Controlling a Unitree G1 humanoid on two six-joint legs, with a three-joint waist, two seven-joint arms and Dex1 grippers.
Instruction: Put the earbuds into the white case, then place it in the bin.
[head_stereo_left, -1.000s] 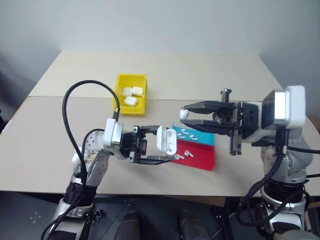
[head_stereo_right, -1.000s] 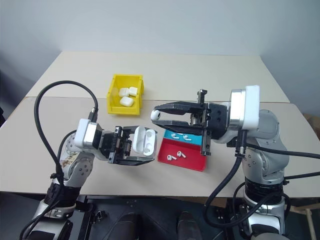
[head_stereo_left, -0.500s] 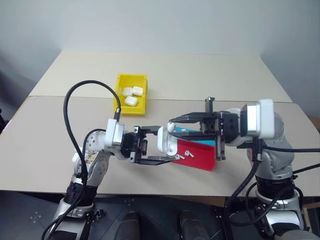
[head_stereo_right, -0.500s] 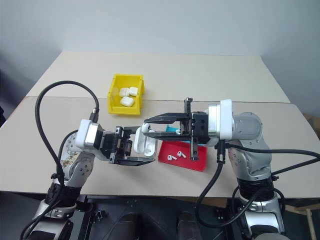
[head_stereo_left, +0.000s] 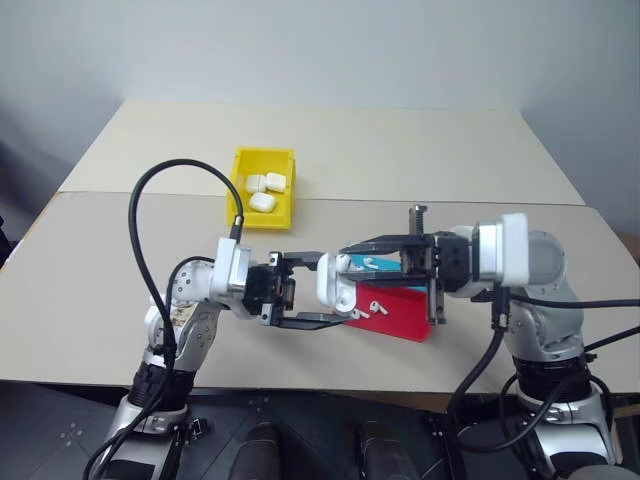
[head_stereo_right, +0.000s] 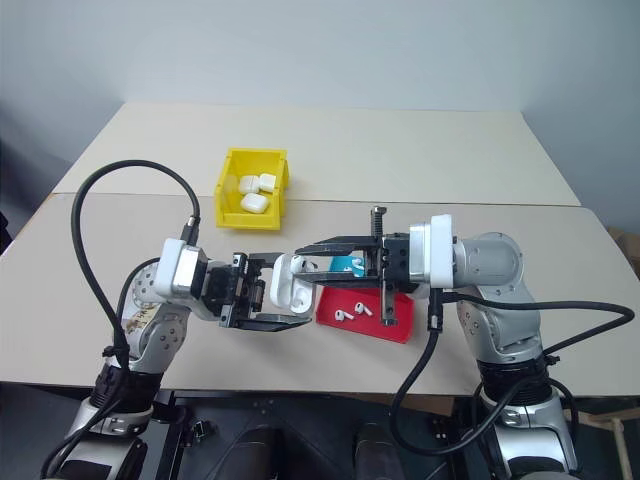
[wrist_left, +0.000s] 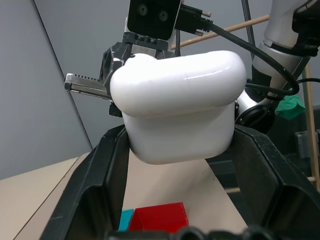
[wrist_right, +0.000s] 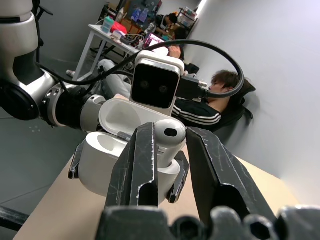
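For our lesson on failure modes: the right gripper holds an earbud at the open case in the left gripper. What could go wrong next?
1. The earbud, pinched in the right gripper, may miss its slot in the white case and drop.
2. Pushing could shift the case, held above the table only by the left gripper.
3. A dropped earbud might land among the earbuds on the red-and-blue tray.

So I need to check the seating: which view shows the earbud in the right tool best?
The right wrist view: the earbud sits pinched in the right tool, over the open white case. Both eye views show a tiny speck; the left wrist view shows the case.
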